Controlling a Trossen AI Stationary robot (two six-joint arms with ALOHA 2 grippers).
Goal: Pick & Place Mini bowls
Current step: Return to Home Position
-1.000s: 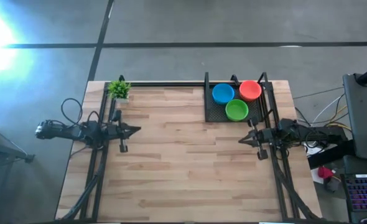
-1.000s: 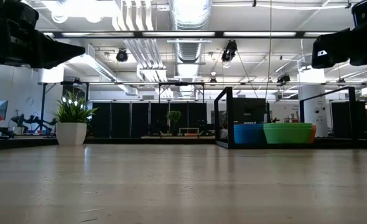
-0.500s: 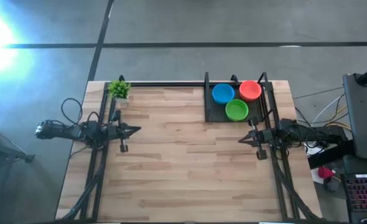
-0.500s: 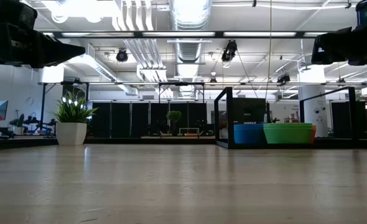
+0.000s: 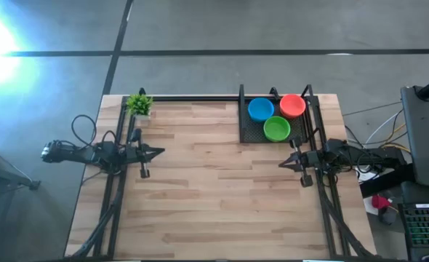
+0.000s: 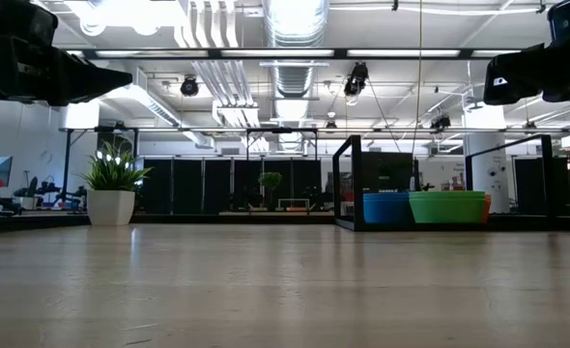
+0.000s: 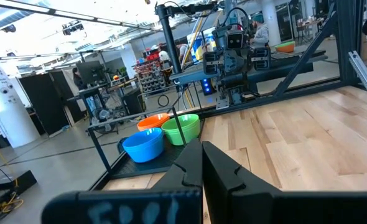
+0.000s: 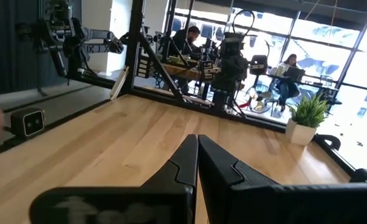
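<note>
The left gripper [image 5: 158, 151] and right gripper [image 5: 283, 163] hang over mid-table, each empty with its fingers pressed together. Farther back, the black shelf [image 5: 248, 131] holds the green bowl [image 5: 276, 129], blue bowl [image 5: 261, 109] and orange bowl [image 5: 292, 105]. Risk looks slight: a stray right-arm swing could clip the green bowl.

In the upper right of the high view, three round bowls sit upright and close together on a black tray [image 5: 248, 129]: the blue bowl [image 5: 261, 109] left, the orange bowl [image 5: 292, 105] right, the green bowl [image 5: 276, 129] below between them.
</note>
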